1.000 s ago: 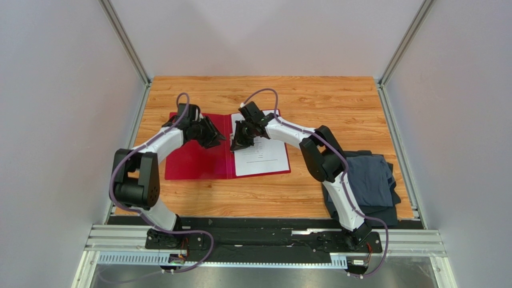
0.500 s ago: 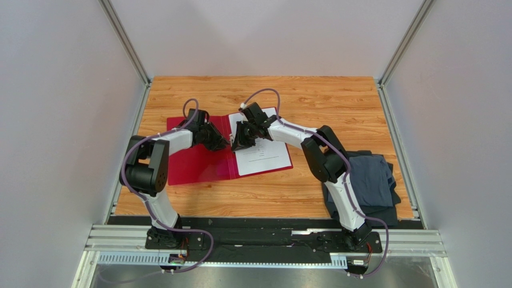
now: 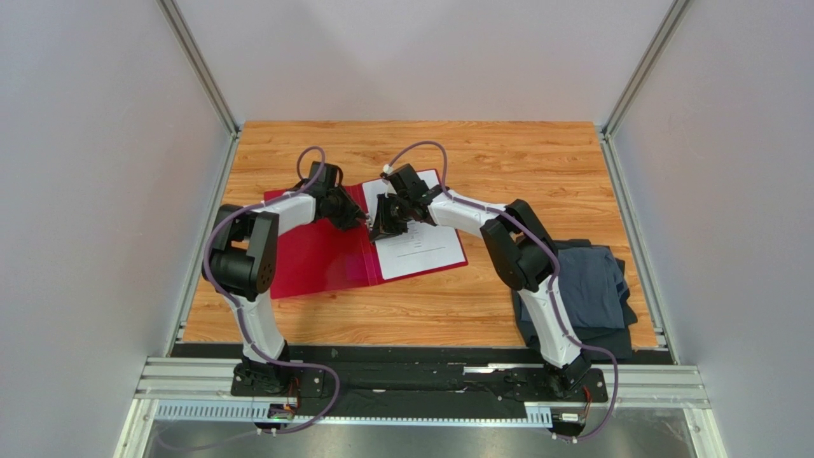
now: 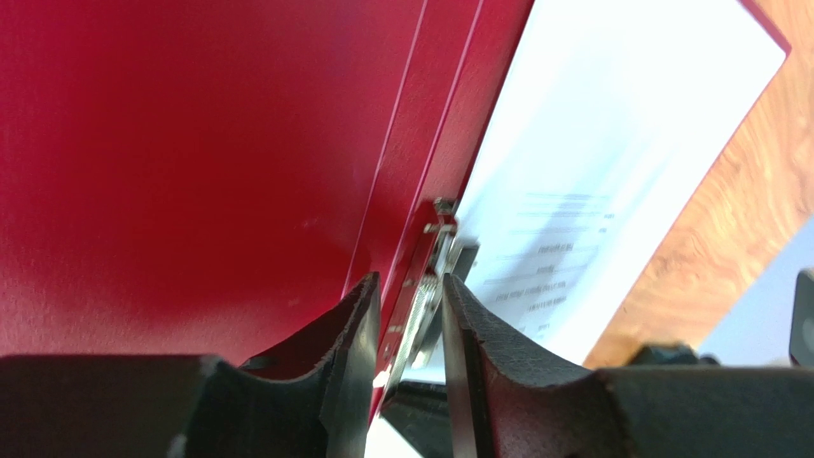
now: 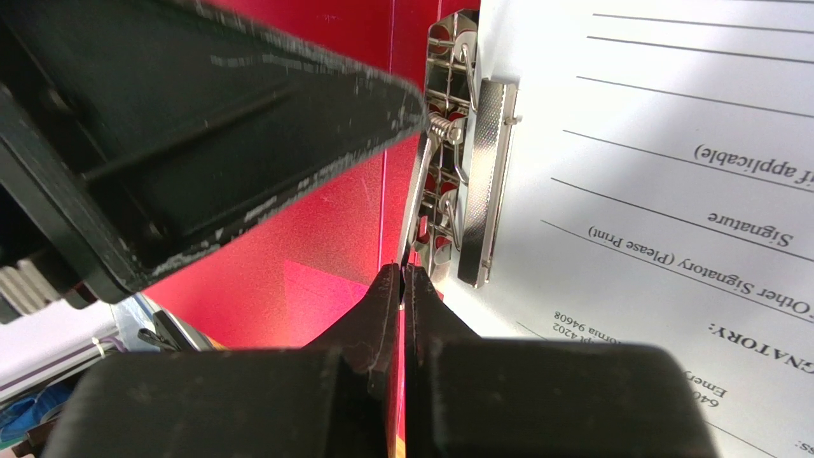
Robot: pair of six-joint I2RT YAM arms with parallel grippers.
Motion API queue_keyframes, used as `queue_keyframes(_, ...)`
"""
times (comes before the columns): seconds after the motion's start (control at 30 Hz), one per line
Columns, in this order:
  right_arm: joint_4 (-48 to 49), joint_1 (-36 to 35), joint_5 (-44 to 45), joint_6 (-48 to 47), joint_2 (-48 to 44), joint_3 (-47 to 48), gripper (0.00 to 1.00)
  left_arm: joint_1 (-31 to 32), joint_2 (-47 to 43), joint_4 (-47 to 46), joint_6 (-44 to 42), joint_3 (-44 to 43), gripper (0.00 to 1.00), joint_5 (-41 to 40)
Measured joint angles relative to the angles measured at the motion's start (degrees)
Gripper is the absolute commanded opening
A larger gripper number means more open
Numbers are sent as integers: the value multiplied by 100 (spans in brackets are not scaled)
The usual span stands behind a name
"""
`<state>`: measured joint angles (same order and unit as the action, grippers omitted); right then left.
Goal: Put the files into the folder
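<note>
The red folder (image 3: 306,258) lies open on the wooden table. The white files (image 3: 425,243) lie on its right half, under the metal clip (image 5: 485,181) by the spine. My right gripper (image 3: 380,227) is shut on the clip's thin metal lever (image 5: 413,205); its jaws (image 5: 402,272) are pressed together on it. My left gripper (image 3: 355,218) is at the spine from the left. Its jaws (image 4: 406,315) stand a little apart, straddling the clip (image 4: 430,258) and the red spine. The files' printed text shows in both wrist views (image 4: 611,143) (image 5: 669,191).
A folded dark grey-blue cloth (image 3: 583,286) lies at the table's right edge beside the right arm. Metal frame rails run along the table's left and right sides. Bare wood lies behind and in front of the folder.
My left arm has moved a little to the right and come down at the spine. The folder has shifted and turned slightly. My right gripper has stayed at the clip.
</note>
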<state>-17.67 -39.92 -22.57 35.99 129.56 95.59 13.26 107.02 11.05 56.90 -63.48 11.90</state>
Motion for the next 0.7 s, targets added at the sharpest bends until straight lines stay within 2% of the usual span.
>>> queue_keyframes(0.47, 125, 0, -48, -44, -50, -122, 0, 520, 256, 822, -350, -695, 27, -1246)
queue_keyframes(0.53, 127, 0, -52, -50, -63, -140, 0, 542, 280, 863, -407, -739, 22, -1355)
queue_keyframes(0.7, 118, 0, -50, -111, -76, -149, 0, 575, 409, 929, -577, -890, 21, -1517)
